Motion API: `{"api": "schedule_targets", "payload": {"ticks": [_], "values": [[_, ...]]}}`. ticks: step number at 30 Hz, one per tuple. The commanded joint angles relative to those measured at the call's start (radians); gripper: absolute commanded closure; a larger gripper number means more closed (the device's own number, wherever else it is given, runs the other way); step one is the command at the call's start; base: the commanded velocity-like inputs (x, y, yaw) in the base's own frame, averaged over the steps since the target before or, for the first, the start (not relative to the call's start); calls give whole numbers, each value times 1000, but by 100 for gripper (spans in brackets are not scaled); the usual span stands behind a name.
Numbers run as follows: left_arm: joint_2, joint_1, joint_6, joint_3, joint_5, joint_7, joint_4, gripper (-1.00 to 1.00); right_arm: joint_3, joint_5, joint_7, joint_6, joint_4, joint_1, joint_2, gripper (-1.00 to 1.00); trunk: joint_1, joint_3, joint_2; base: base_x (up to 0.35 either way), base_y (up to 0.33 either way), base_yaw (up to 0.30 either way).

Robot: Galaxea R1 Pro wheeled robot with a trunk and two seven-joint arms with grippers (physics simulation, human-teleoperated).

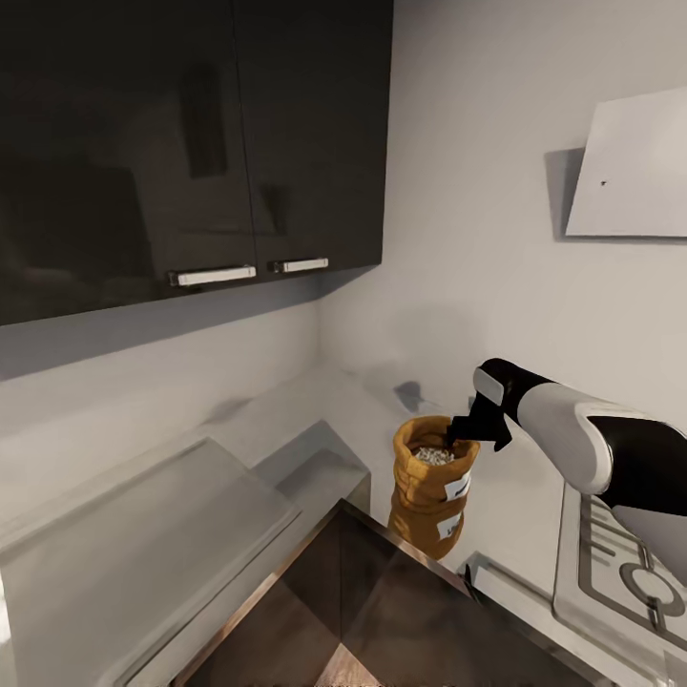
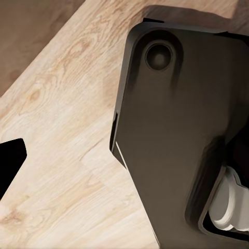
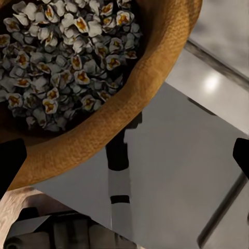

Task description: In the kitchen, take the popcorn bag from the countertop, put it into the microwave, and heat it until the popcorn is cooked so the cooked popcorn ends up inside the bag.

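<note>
Popcorn bag [image 1: 432, 485] stands upright on the countertop [image 1: 305, 410], at the front edge near where the worktop turns its inner corner, with the wall behind it and the gas hob [image 1: 625, 572] off along the same edge. Its long axis is vertical, mouth up, and the popcorn [image 1: 436, 455] fills that mouth.

Our right gripper [image 1: 474, 426] sits at the far-right side of the rolled rim, just above and beside it, so the bag lies down and slightly to the left of the fingers. In the right wrist view the rim [image 3: 119, 104] curves across the frame with the kernels [image 3: 57, 57] beyond it, and the two dark fingertips [image 3: 10, 161] show at opposite edges of the picture, well apart. We read the jaws as wide open and holding nothing (the rim sits between them but neither tip seems to touch it).

Our right arm is plainly the nearer one. The left wrist view shows wooden floor [image 2: 57, 129] and a dark part of the robot's own base [image 2: 176, 140], with one dark fingertip [image 2: 10, 161] at the frame's edge; we cannot tell how far that gripper is open.

We judge the coming move to be a short drop onto the rim's right side, one finger inside and one outside, before closing. The microwave still has to be found.
</note>
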Motion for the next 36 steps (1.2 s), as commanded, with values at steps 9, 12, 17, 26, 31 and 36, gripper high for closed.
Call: {"api": "schedule_targets", "payload": {"ticks": [9, 12, 17, 26, 31, 36], "values": [[0, 0, -1, 4, 1, 1, 0, -100, -4, -5, -9, 0, 2, -1, -3, -100, 0, -15, -1, 0, 0, 0], [0, 0, -1, 4, 1, 1, 0, -100, -4, -5, -9, 0, 2, -1, -4, -100, 0, -20, -1, 0, 0, 0], [0, 0, 0, 4, 1, 1, 0, -100, -4, -5, -9, 0, 2, -1, -5, -100, 0, -28, -1, 0, 0, 0], [0, 0, 1, 5, 1, 1, 0, -100, -4, -5, -9, 0, 2, -1, -5, -100, 0, -42, -1, 22, 0, 0], [0, 0, 0, 5, 1, 1, 0, -100, -4, -5, -9, 0, 2, -1, -5, -100, 0, -50, -1, 116, -6, 0], [0, 0, -1, 5, 1, 1, -1, -100, -4, -5, -9, 0, 2, -1, -5, -100, 0, -58, -1, 26, -5, 0]]}}
